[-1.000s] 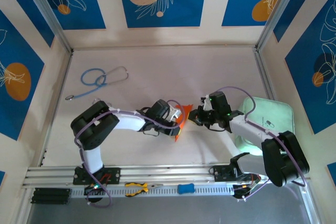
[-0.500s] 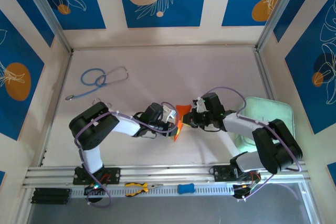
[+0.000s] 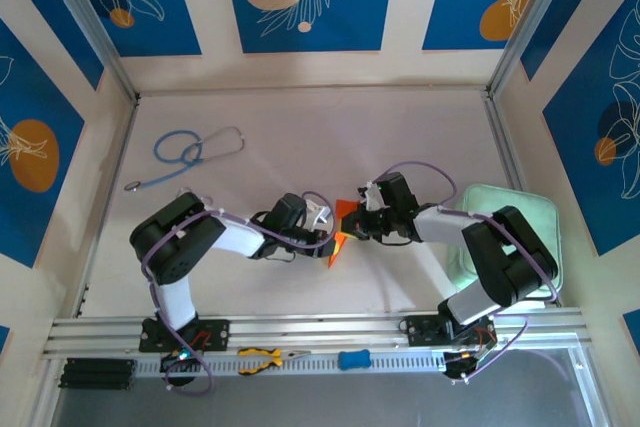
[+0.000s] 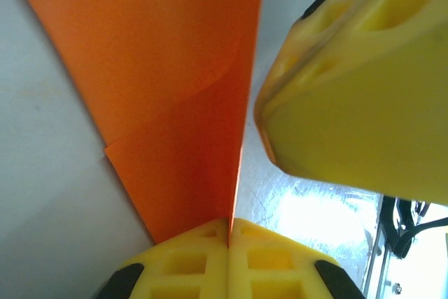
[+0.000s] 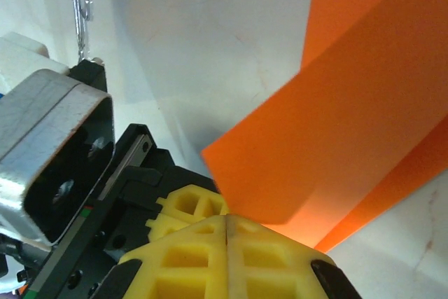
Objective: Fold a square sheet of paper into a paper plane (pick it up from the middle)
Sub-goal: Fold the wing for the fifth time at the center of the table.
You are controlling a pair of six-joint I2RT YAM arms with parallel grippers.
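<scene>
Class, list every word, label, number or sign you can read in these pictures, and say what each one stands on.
None can be read.
The orange paper is plain and unmarked.
The blue wall panels carry only leaf and circle patterns, no lettering.

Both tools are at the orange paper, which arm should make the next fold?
Probably right: the right tool is shut beside a broad flap of the orange paper, while the left tool pins its folded edge.
</scene>
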